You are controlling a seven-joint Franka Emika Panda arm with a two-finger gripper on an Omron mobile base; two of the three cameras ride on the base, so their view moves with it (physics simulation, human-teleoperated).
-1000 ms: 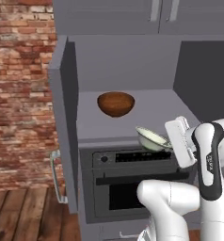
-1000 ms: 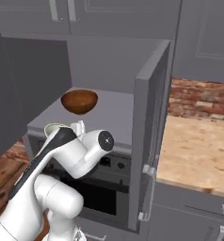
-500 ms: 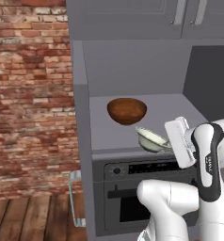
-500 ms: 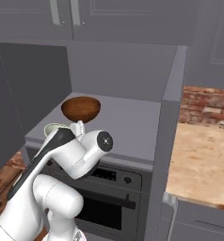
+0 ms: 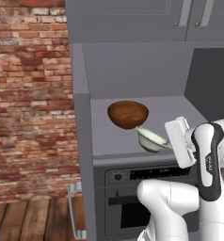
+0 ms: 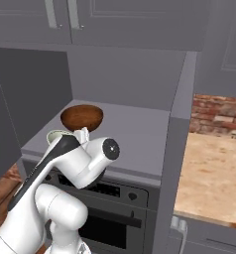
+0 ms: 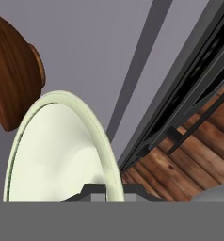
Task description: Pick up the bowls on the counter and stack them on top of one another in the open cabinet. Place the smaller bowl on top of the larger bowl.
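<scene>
The smaller bowl is carried in the air at the front edge of the shelf inside the open cabinet, tipped on its side so that its cream inside faces partly upward and toward the robot. It is pinched by its rim, which is likely why it hangs tilted instead of level: a two-finger grip on the lip lets the body of the bowl sag. The tool is clenched on that rim; in the hand view the pale lip curves up from between the dark tips. The larger bowl already sits upright on the shelf, just behind and to the left of the pale one, mouth up, so it is ready to receive the small bowl. From the right base view the brown bowl stands near the shelf's left side, and the pale bowl peeks out beside the arm, lower and nearer the robot. The two look close but apart. The counter lies to the right of the cabinet wall, with no bowl on the part seen

The arm reaches forward from the base with its elbow bent and the wrist turned sideways, the hand held at shelf height. My guess is the next move needs a lift, a short reach inward and a levelling of the wrist before release
</scene>
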